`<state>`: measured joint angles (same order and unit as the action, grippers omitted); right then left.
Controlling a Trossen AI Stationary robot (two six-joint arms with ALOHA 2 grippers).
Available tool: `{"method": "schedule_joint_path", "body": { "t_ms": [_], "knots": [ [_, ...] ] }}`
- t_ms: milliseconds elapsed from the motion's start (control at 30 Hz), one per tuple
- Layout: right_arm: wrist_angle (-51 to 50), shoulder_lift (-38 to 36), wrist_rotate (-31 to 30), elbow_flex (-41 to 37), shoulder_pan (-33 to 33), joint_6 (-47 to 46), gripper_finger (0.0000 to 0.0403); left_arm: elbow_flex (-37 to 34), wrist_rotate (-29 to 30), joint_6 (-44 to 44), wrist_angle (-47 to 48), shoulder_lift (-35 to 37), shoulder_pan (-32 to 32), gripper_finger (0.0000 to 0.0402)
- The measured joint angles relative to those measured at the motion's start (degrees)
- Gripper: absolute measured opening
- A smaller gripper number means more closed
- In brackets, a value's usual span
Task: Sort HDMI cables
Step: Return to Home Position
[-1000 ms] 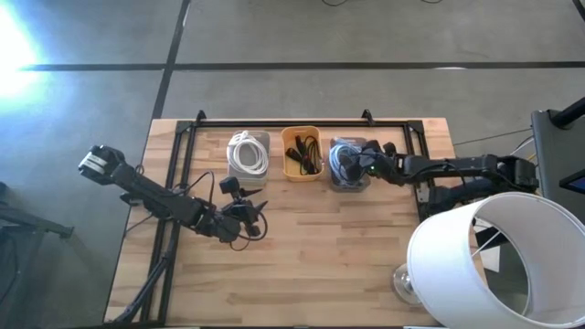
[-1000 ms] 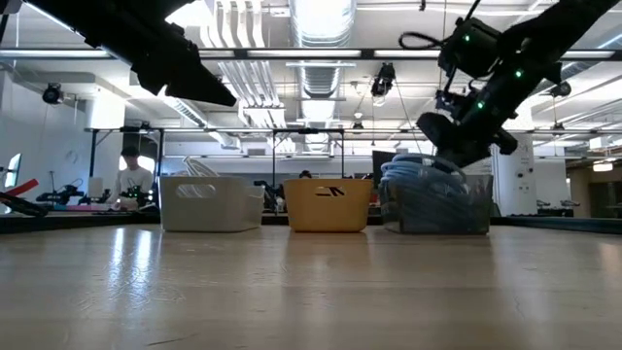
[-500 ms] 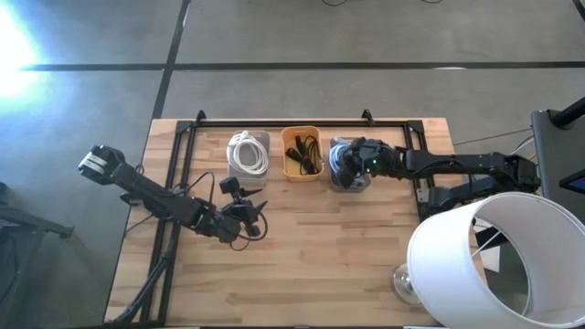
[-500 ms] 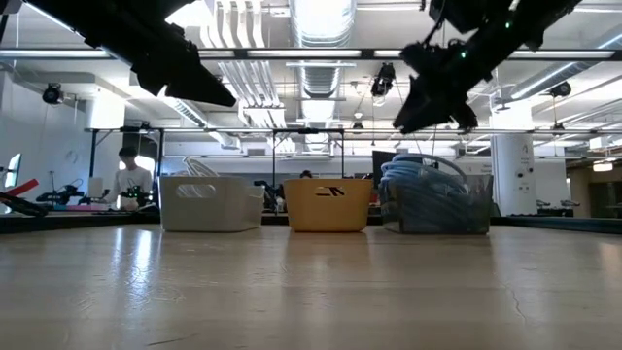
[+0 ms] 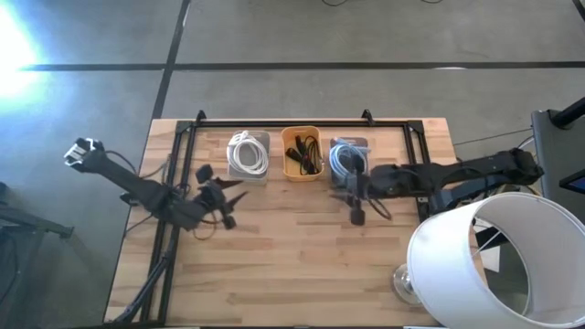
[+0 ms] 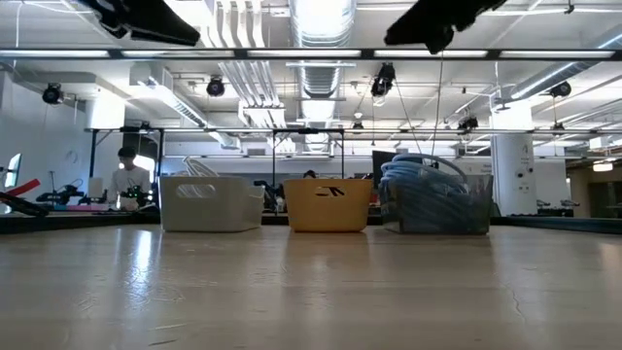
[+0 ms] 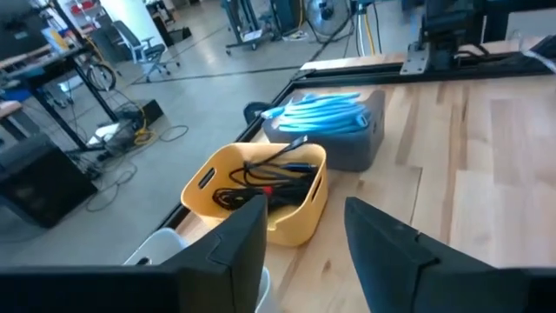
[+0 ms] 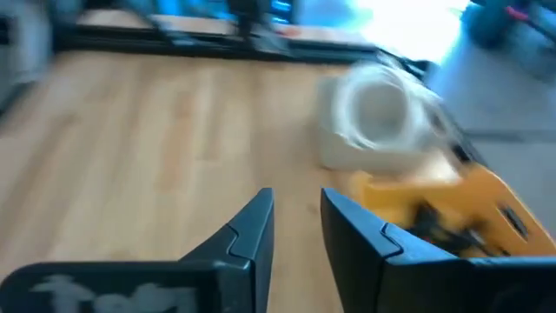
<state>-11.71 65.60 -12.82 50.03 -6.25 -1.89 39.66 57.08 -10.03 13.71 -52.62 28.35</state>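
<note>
Three trays are sitting in a row at the back of the surface [image 5: 302,260]. The grey tray [image 7: 369,149] is holding heaped light-blue coils [image 7: 321,111], the clear tray [image 6: 209,206] white coils [image 5: 245,152], and the orange tray [image 7: 295,213] short black bundles [image 7: 269,178]. All the cables are probably light, soft and springy, best pinched across the bundled loops. The left end effector [image 7: 304,248] and the right end effector [image 8: 295,230] are hovering above the surface, fingers apart and empty.
</note>
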Motion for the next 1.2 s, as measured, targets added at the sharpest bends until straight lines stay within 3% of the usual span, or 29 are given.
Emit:
{"method": "schedule_joint_path", "body": {
  "t_ms": [167,433,633,867,1200],
  "knots": [
    [2.3,-4.1,10.2,-3.1,-1.3,2.5,0.0082,-4.4,0.0,-0.9,1.8,8.2,1.2,0.0142],
    [18.2,-14.1,11.1,-17.9,1.4,3.8,0.0068,-17.7,0.0,-0.1,-7.8,19.9,1.4,0.0135],
    [29.6,-23.5,12.0,-28.8,4.0,1.2,0.0070,-23.9,0.0,6.3,-14.0,29.5,1.4,0.0133],
    [35.5,-32.8,19.1,-37.0,6.8,-1.0,0.0065,-28.3,-0.1,8.9,-14.5,39.8,1.3,0.0133],
    [35.1,-43.6,19.3,-43.7,7.1,-1.1,0.0062,-33.1,-0.8,16.1,-13.7,52.5,1.4,0.0133]
  ]
}}
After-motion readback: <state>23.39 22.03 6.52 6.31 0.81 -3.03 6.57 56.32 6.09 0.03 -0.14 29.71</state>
